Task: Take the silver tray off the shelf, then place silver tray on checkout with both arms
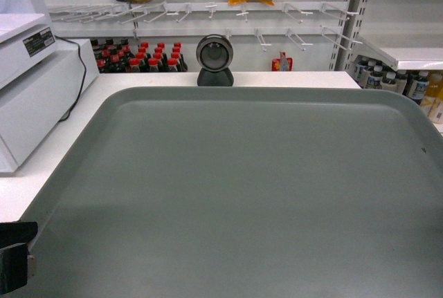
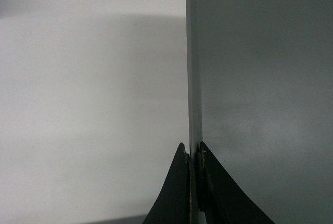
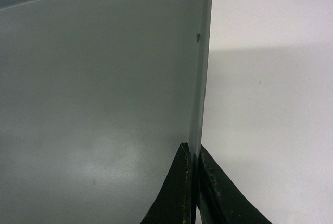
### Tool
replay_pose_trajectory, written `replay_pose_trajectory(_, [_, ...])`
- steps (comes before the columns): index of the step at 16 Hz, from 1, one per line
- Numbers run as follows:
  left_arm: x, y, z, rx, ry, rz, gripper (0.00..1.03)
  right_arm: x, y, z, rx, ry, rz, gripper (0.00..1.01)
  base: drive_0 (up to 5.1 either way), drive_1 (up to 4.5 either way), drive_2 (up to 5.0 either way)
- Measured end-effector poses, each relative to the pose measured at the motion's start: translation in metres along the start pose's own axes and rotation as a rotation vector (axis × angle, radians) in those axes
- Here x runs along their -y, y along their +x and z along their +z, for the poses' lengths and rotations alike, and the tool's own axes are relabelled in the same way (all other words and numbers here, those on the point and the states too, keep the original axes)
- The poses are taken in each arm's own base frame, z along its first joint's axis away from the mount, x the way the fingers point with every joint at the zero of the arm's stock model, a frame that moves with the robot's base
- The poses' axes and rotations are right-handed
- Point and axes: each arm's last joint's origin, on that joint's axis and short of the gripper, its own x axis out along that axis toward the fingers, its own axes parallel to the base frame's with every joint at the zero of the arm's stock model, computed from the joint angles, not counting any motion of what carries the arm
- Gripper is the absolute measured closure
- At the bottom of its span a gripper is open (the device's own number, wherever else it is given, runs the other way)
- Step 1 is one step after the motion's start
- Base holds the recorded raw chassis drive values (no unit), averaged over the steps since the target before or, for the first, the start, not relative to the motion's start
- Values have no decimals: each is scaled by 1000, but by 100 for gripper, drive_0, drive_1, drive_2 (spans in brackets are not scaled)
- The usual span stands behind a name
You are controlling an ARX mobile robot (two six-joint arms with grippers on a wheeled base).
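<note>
Grey-green fills most of my head view: the silver tray (image 1: 256, 194) sits flat in front of me over the checkout (image 1: 83, 115), far edge just short of the round scanner (image 1: 215, 59), with the register box (image 1: 31, 97) off to the left. I'd say the long axis runs left to right across me, since both side edges run out past the frame while the far rim is fully in sight. Only a bit of my left arm (image 1: 15, 265) shows at the bottom corner.

Left wrist view: my left gripper (image 2: 195, 154) is pinched tight on the tray's thin side rim, white tabletop beside it. Can't tell if the tray is touching down or hovering.

Right wrist view: same deal, my right gripper (image 3: 193, 154) is clamped on the opposite rim.

Handling-wise it looks stiff and light but smooth, so probably slippery. Rim pinches at both ends seem like the right hold; I'd keep it level.
</note>
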Motion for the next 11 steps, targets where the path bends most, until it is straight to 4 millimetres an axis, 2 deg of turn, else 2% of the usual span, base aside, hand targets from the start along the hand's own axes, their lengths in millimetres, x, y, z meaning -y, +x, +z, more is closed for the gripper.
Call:
replay_pose_trajectory(1, [0, 0, 0, -3, 1, 2, 101, 0, 0, 0, -2, 0, -1, 98, 9, 427, -410])
replay_pose_trajectory(11, [0, 1, 0, -3, 3, 1, 101, 0, 0, 0, -2, 0, -1, 98, 0, 0, 0])
